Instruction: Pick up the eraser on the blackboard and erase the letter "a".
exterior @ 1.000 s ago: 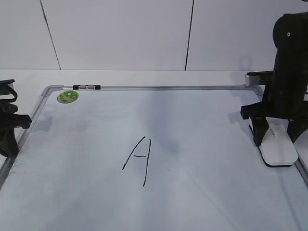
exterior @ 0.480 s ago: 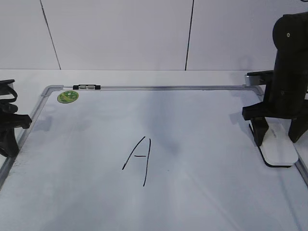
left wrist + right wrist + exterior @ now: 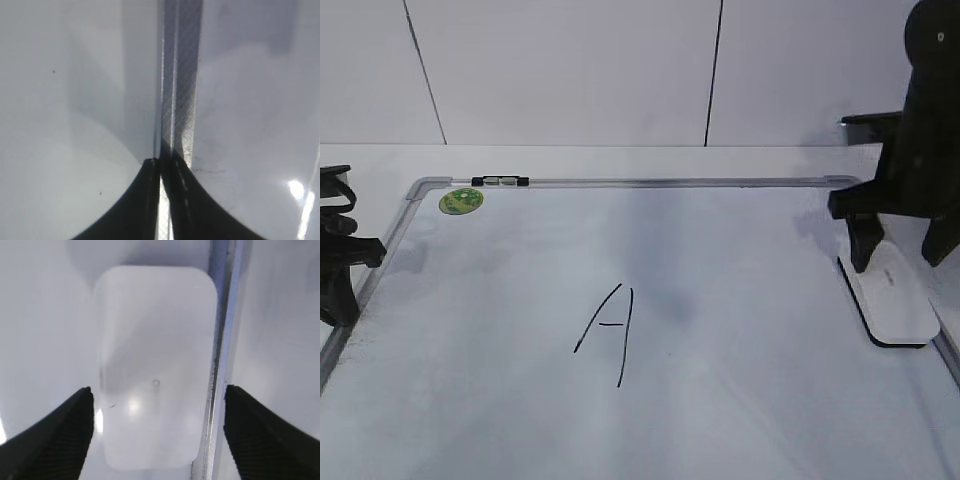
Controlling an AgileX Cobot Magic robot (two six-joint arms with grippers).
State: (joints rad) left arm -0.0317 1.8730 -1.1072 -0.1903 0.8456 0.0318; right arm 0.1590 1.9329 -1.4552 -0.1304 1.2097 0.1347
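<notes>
The white eraser lies flat on the blackboard beside its right frame. It fills the middle of the right wrist view. My right gripper hangs open just above it, fingers spread to either side and not touching it. A tall capital "A" is drawn mid-board. No small "a" shows; there is only a faint grey smudge to the right of the "A". My left gripper is shut and empty over the board's left frame.
A round green sticker sits in the board's far left corner. A small black-and-clear clip sits on the top frame. The metal frame rail runs under my left gripper and beside the eraser. A white wall stands behind.
My right gripper has opened off the eraser and lifted up and back. The eraser stays flat on the board. The left arm has not moved.
</notes>
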